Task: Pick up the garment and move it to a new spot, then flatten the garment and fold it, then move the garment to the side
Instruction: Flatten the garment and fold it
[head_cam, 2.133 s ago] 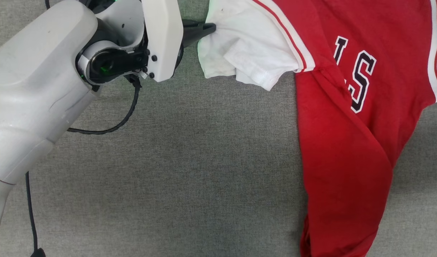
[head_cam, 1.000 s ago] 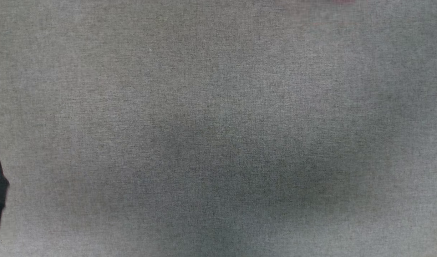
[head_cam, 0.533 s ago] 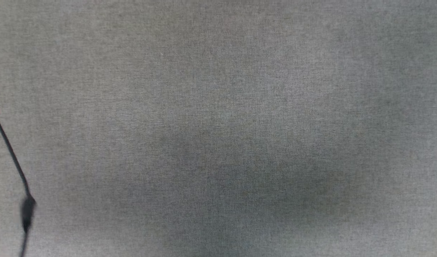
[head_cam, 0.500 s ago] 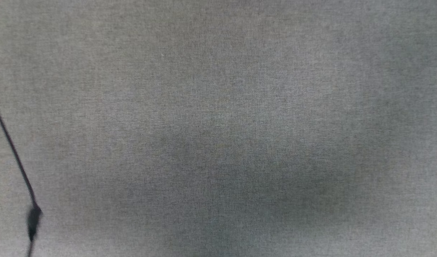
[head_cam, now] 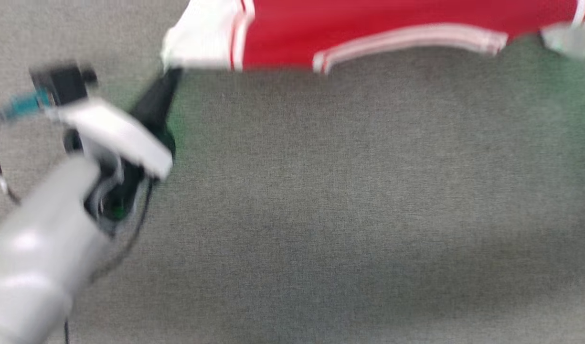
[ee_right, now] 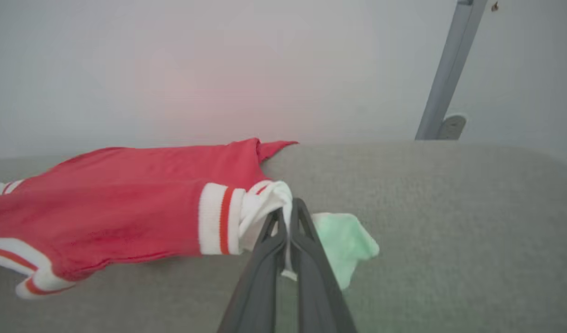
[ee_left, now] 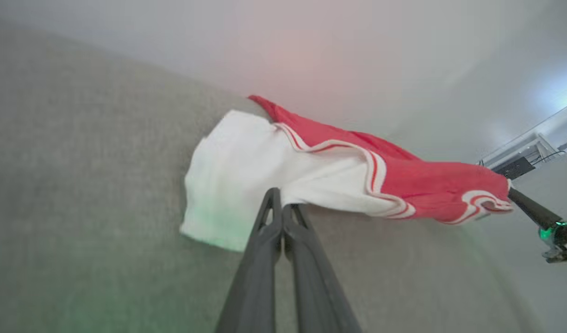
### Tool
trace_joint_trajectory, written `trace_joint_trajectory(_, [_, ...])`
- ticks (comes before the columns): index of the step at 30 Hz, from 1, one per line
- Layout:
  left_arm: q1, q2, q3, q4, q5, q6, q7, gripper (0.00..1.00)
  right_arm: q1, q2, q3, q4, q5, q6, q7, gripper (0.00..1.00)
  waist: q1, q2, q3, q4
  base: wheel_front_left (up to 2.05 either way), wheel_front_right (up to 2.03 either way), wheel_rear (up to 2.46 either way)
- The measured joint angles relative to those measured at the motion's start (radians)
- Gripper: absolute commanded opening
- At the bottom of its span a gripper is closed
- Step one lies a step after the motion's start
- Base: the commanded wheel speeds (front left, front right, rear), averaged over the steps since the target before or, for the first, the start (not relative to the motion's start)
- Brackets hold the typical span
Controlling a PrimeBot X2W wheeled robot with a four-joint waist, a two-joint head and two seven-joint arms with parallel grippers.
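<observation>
Grey surface (head_cam: 321, 215), garment (head_cam: 368, 24) stretched sideways, seemingly taut, left gripper (ee_left: 279, 201), right gripper (ee_right: 287, 208) clamped on it

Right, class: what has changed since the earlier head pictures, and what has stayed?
The garment and left gripper are back in the head view, blurred, after a second of bare grey surface; likely the arms swung. The garment now stretches sideways between its sleeves, the right gripper pinching one. Stayed: the left gripper shut on the other white sleeve.

Grey woven cloth surface (ee_right: 450, 208) under the right pincer (ee_right: 288, 209); grey metal post (ee_right: 450, 69) beyond it to the right — before a pale wall (ee_right: 172, 55).
</observation>
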Motion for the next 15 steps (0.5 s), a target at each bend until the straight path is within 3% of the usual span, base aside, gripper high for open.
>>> trace_joint_trajectory(15, [0.559, 0.191, 0.136, -0.442, 0.098, 0.000, -0.003, 0.00, 0.539, -0.206, -0.076, -0.347, 0.135, 0.001, 0.096, 0.00, 0.0000, 0.0000, -0.072, 0.004, 0.00, 0.00, 0.00])
